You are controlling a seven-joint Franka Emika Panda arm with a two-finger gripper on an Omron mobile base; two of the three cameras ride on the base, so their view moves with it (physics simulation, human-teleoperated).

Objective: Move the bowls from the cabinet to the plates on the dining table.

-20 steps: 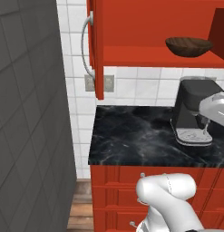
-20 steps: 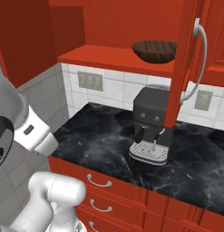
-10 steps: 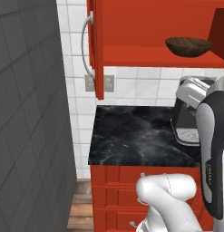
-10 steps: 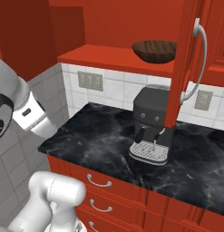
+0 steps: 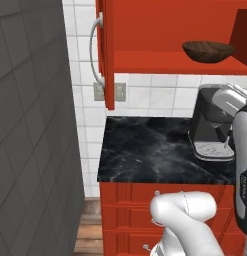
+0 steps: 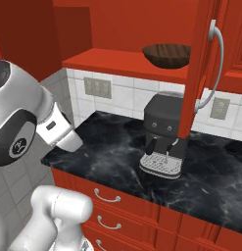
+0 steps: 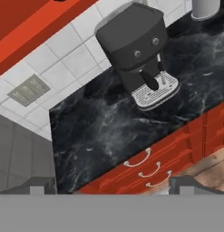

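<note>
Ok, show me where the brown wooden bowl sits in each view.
Left base view: wooden bowl at upper right, on the red cabinet shelf.
Right base view: upper middle, on that shelf, left of the open door.
Hand view: I cannot make it out.
Shared landmark: the black coffee machine stands below the bowl.

White arm (image 6: 24, 117) raised, fingers (image 7: 41, 186) spread wide, empty.

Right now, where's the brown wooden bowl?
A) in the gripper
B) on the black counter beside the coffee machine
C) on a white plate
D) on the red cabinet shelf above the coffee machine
D: the brown wooden bowl sits on the red cabinet shelf, with the coffee machine on the black counter below it, and nothing is gripping it.
</note>
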